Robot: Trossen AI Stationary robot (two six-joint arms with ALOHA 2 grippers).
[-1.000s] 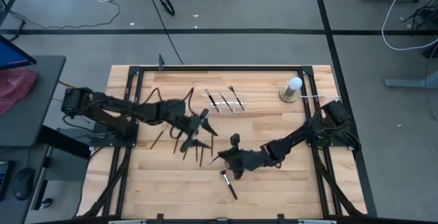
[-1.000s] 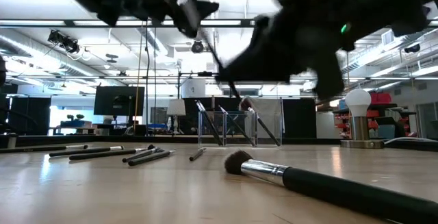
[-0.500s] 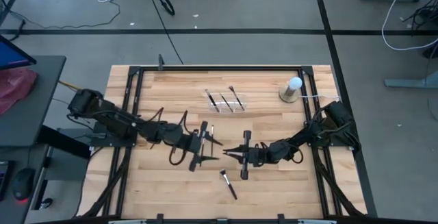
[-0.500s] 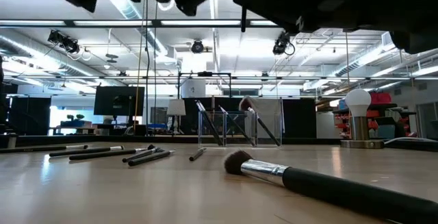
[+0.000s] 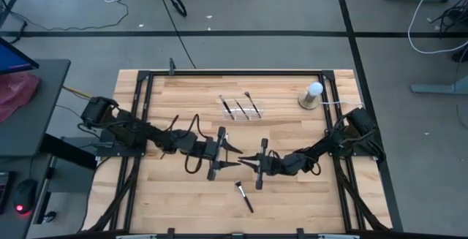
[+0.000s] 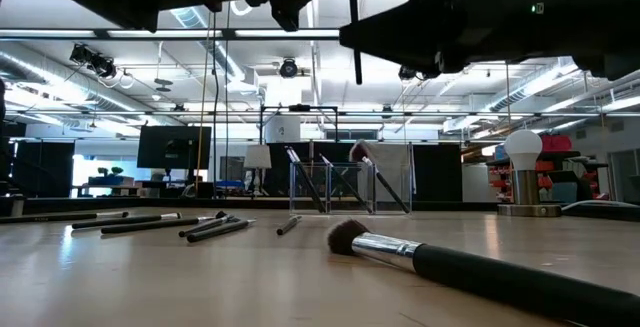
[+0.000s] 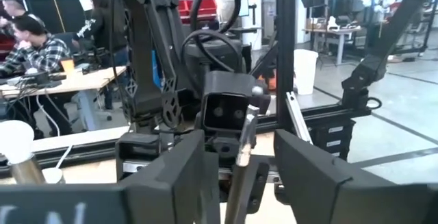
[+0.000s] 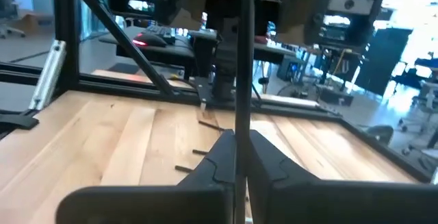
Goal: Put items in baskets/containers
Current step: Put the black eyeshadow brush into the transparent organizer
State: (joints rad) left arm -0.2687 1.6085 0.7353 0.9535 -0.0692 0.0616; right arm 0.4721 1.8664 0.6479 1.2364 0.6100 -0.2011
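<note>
I kept the right hand closed on one thin brush, held upright. The left hand faced it closely, fingers apart around that brush. The clear organiser stood farther across the counter from both hands, with three brushes inside.

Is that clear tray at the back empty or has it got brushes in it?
Not empty. The clear tray holds three brushes, leaning inside it in the low view.
</note>
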